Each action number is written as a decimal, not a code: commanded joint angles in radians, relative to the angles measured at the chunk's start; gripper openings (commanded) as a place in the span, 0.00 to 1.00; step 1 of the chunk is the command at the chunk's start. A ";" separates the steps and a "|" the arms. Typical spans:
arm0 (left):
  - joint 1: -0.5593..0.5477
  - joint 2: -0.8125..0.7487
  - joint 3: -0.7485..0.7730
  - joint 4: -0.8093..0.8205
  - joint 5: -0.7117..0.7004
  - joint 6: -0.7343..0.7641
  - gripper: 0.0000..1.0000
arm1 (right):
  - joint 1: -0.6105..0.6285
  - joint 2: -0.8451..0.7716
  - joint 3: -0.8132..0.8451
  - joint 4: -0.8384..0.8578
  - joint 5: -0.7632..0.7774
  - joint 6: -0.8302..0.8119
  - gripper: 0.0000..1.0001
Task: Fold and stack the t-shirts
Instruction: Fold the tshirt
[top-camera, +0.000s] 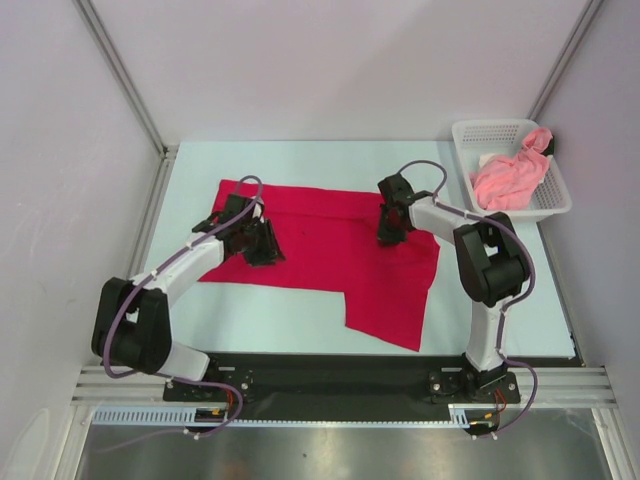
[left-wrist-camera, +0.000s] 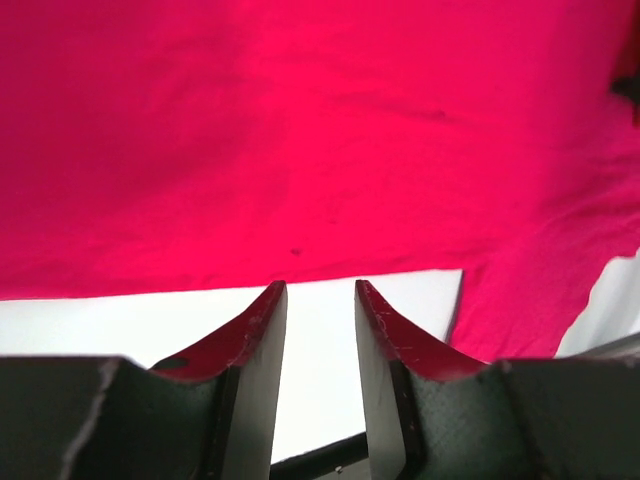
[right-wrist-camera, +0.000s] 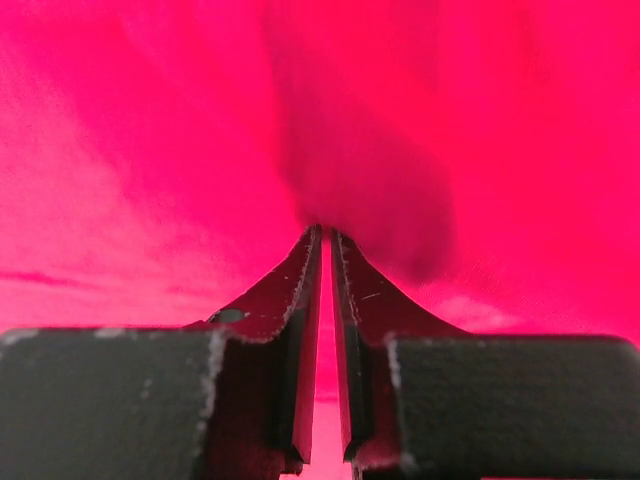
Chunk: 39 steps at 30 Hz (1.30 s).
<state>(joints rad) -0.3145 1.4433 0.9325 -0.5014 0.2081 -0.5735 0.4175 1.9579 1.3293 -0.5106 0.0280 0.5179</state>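
**A:** Top external view, entry one: crimson t-shirt (top-camera: 320, 240), one piece, on the desk (top-camera: 280, 320), running across the middle from the left edge toward the right edge. Condition?

**B:** Mostly flat, and it looks doubled along the far edge. The outline is irregular, with one flap reaching toward the near edge on the right side. No neat rectangle. I would log the folding as barely begun.

**A:** Entry two: pink t-shirt (top-camera: 505, 180)?

**B:** Crumpled in the white basket (top-camera: 495, 123) at the far right corner, partly draped over the rim. Neither gripper is on it. Not folded, not stacked.

**A:** Left gripper (left-wrist-camera: 320, 290)?

**B:** Low over the crimson shirt's left part, by its near hem. Fingers apart, bare desk showing between them, nothing held.

**A:** Right gripper (right-wrist-camera: 326, 232)?

**B:** On the shirt's right part, toward the far edge. Fingers drawn almost together, with a ridge of red cloth rising at the tips. I read that as a pinch on the crimson t-shirt, though the contact itself is hard to make out.

**A:** Completed items?

**B:** None. No shirts folded, and no stack exists.

**A:** Outstanding?

**B:** By my judgement, nearly everything:
- fold the crimson shirt
- lift the pink one out of the basket, spread it and fold it
- set one folded shirt on the other
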 joint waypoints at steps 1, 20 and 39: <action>-0.017 -0.066 0.028 0.012 0.040 0.055 0.40 | -0.032 0.035 0.057 0.043 0.055 -0.005 0.14; -0.018 -0.101 0.055 -0.025 0.070 0.106 0.44 | -0.200 0.234 0.490 -0.114 0.041 -0.183 0.24; -0.020 -0.147 -0.004 -0.008 0.100 0.072 0.44 | -0.217 -0.106 0.098 0.029 -0.122 -0.136 0.45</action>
<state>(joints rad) -0.3256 1.3441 0.9440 -0.5262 0.2787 -0.4927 0.2199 1.9293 1.4860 -0.6060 -0.0429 0.3401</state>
